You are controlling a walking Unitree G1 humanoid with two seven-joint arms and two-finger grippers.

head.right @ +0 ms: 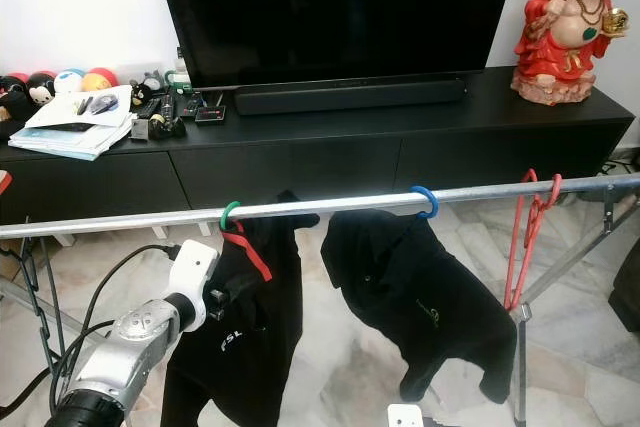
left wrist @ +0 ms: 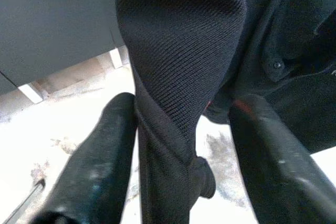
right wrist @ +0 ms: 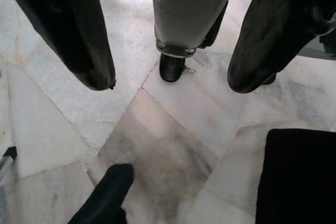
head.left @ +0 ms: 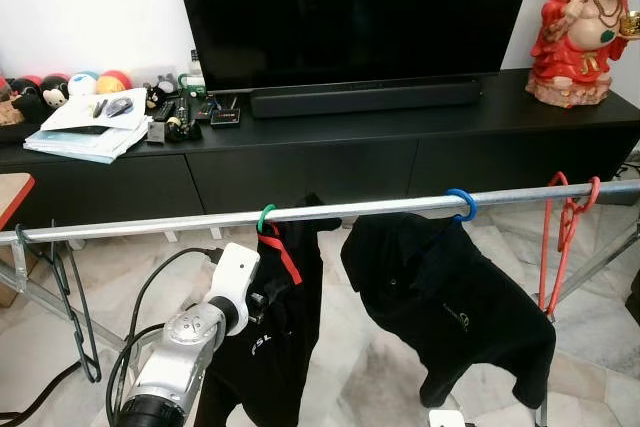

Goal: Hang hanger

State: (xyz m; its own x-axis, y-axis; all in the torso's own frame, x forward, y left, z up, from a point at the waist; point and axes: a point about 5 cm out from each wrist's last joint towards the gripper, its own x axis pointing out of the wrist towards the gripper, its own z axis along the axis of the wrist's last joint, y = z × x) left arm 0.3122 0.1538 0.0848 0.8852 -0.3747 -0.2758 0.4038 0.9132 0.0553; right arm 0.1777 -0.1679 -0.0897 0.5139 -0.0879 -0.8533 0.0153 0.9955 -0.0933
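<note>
A: What runs across the middle of the head view?

B: A long metal rail [head.left: 360, 209], left edge to right edge. Behind it, filling the top centre, a black television [head.left: 350, 7] stands on a low black cabinet [head.left: 330, 152], with a red statue [head.left: 585, 22] at the upper right and papers [head.left: 85, 122] and small toys at the upper left. The floor is pale marble tile [right wrist: 173, 145].

A: And the hanger?

B: A green-hooked hanger [head.left: 266, 217] sits on the rail left of centre, carrying a black shirt [head.left: 275, 347] with red trim. A second black shirt [head.left: 450, 307] hangs from a blue hook [head.left: 461, 204] right of centre, and bare red hangers [head.left: 565, 237] dangle near the right edge.

A: Where is the left gripper [left wrist: 181, 145]?

B: At lower left the silver arm reaches up to that first shirt. The wrist camera gives what the head view hides: both black fingers [left wrist: 100, 161] stand apart, with a fold of the knit fabric between them.

A: The right gripper [right wrist: 170, 82]?

B: Low, pointing at the floor, fingers spread with nothing between, framing a grey leg of the rack [right wrist: 189, 9].
</note>
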